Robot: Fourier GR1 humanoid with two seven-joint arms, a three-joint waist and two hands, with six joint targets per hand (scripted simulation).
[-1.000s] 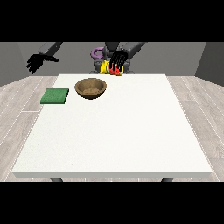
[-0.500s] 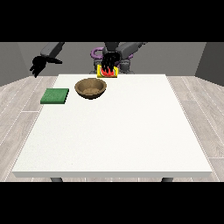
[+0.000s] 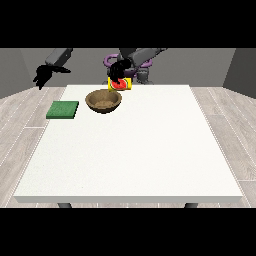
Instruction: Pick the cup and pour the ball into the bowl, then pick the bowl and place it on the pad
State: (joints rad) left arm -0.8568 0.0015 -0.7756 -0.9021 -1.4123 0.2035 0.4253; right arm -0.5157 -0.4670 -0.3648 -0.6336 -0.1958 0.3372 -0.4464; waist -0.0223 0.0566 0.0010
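A black robot hand at the view's right (image 3: 118, 71), which in fact shows near the middle of the view's top, is closed around a yellow cup (image 3: 120, 84) and holds it in the air, with the red print on its outside facing the camera. The fingers cover the cup's upper part, so how they wrap it is hard to make out, and no ball can be seen. The cup hangs just above and behind the back right rim of a brown bowl (image 3: 103, 101), which sits upright on the white worktop (image 3: 135, 150) near its far edge; whether cup and bowl touch cannot be told. To the left of the bowl, apart from it, a flat green pad (image 3: 63, 109) lies near the worktop's left edge. Farther out, the robot hand at the view's left (image 3: 42, 76) hangs in the air beyond the worktop's far left corner, holding nothing, its fingers drooping loosely. The robot's body is mostly hidden behind the raised arm.
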